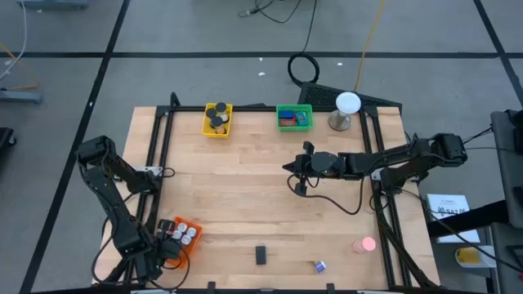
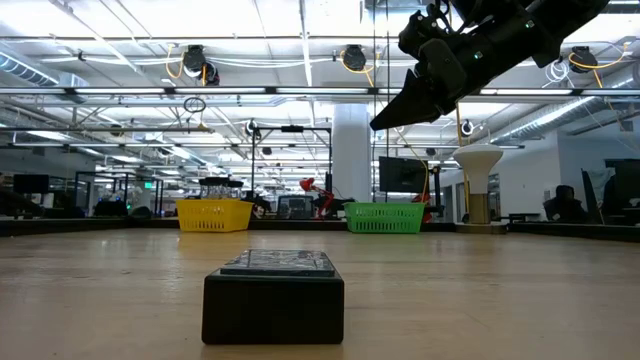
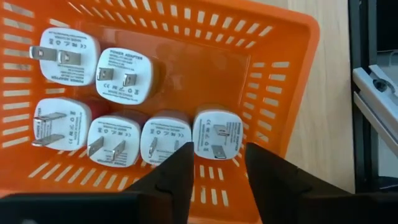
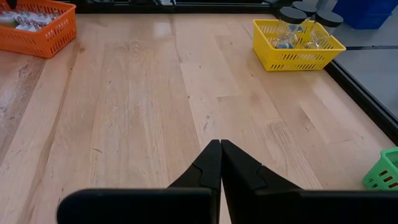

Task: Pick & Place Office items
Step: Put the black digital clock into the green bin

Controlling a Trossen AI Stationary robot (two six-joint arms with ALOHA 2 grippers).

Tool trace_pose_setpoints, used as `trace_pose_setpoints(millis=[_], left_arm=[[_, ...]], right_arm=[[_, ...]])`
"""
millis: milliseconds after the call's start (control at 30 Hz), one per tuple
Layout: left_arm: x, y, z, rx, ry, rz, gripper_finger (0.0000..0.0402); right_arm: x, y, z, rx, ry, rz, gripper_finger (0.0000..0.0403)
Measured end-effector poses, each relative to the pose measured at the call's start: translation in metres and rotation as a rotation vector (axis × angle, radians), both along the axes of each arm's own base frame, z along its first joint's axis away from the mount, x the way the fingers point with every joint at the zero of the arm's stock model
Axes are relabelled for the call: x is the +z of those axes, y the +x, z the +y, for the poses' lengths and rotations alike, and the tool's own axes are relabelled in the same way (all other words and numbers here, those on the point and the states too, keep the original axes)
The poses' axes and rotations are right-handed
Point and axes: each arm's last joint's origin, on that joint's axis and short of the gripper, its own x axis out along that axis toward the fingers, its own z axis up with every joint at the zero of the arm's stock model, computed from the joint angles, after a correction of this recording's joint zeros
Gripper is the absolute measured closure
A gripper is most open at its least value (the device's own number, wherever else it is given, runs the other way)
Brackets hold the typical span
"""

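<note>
Pale wood planks framed by black rails form the table, ringed by grey floor tiles. At its near-left corner the left gripper hangs over a slatted orange plastic basket, its dark fingers parted with nothing between them. Six white plug adapters with metal prongs lie in the basket in two rows; the end one sits just beyond the fingertips.

Right of centre, the right gripper hovers above bare wood, its two tapered fingers pressed together and empty.

Along the far edge stand a yellow basket holding black-capped round pieces and a green basket holding blue and red blocks, with a white funnel-shaped piece on a grey stand to their right.

Near the front edge lie a black rectangular block, a small purple-and-white piece and a pink round piece, all well apart from both grippers.
</note>
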Motion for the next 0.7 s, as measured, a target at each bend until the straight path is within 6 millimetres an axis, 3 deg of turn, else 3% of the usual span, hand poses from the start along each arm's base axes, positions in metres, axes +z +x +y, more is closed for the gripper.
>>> trace_pose_setpoints(millis=[367,533,700], left_arm=[[0.028,-0.003,0.011,0.042,-0.098,-0.088,0.0324],[0.046,0.009,0.025,0.016,-0.089,-0.324,0.0363],[0.051,0.039,0.040,-0.124,-0.215,-0.594,0.0397]], right_arm=[[0.000,0.000,0.000,0.000,0.000,0.000,0.0403],[0.000,0.000,0.000,0.001,-0.001,0.000,0.0403],[0.000,0.000,0.000,0.001,-0.003,0.001,0.0403]])
